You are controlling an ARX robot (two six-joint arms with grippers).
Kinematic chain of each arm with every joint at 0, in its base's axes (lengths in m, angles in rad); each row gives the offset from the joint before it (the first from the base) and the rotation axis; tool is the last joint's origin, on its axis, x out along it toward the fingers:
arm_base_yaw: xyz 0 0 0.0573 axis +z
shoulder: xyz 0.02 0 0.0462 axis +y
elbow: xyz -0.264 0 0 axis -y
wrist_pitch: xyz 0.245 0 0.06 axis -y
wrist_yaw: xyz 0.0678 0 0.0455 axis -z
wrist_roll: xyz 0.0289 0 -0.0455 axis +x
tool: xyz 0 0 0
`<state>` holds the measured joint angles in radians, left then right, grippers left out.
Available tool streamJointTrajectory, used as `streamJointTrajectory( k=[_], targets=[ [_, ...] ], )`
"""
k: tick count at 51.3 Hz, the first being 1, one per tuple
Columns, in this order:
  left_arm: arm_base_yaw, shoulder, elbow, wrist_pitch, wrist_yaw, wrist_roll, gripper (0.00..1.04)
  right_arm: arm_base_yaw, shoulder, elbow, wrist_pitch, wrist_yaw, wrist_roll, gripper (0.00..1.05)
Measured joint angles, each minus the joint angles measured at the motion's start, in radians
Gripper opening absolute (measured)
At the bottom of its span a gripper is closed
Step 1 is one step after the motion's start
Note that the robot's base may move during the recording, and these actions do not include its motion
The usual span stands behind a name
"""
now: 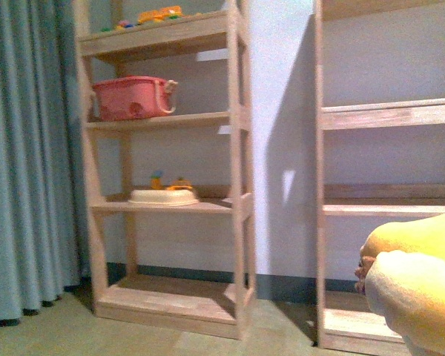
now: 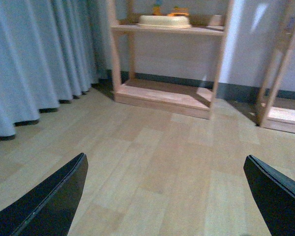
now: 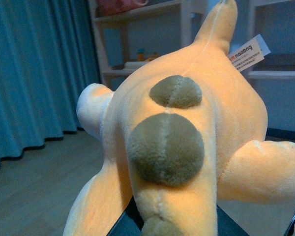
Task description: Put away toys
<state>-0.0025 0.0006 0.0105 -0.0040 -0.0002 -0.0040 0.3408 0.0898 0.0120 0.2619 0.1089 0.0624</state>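
The orange-yellow plush animal [image 3: 187,128] fills the right wrist view, with dark brown round patches on its back, stubby limbs and a paper hang tag [image 3: 247,53]. My right gripper [image 3: 169,223] is shut on it, the dark fingers showing under its body. In the front view the plush [image 1: 419,282] shows at the lower right corner, held above the floor; the gripper itself is hidden behind it. My left gripper [image 2: 164,196] is open and empty over the wooden floor, its two black fingers [image 2: 49,201] wide apart.
A wooden shelf unit [image 1: 167,163] stands ahead on the left with a pink basket [image 1: 132,98], a cream tray [image 1: 163,196] with small toys, and toys on top. A second shelf unit [image 1: 389,200] stands on the right. A curtain [image 1: 26,148] hangs at far left.
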Motion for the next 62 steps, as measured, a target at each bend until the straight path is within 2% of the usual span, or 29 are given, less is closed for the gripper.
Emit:
streamJointTrajectory(
  k=[62],
  targets=[
    [-0.001,0.000,0.000,-0.001,0.000,0.000,0.99,-0.002,-0.001,0.000,0.000,-0.003,0.000,0.07]
  ],
)
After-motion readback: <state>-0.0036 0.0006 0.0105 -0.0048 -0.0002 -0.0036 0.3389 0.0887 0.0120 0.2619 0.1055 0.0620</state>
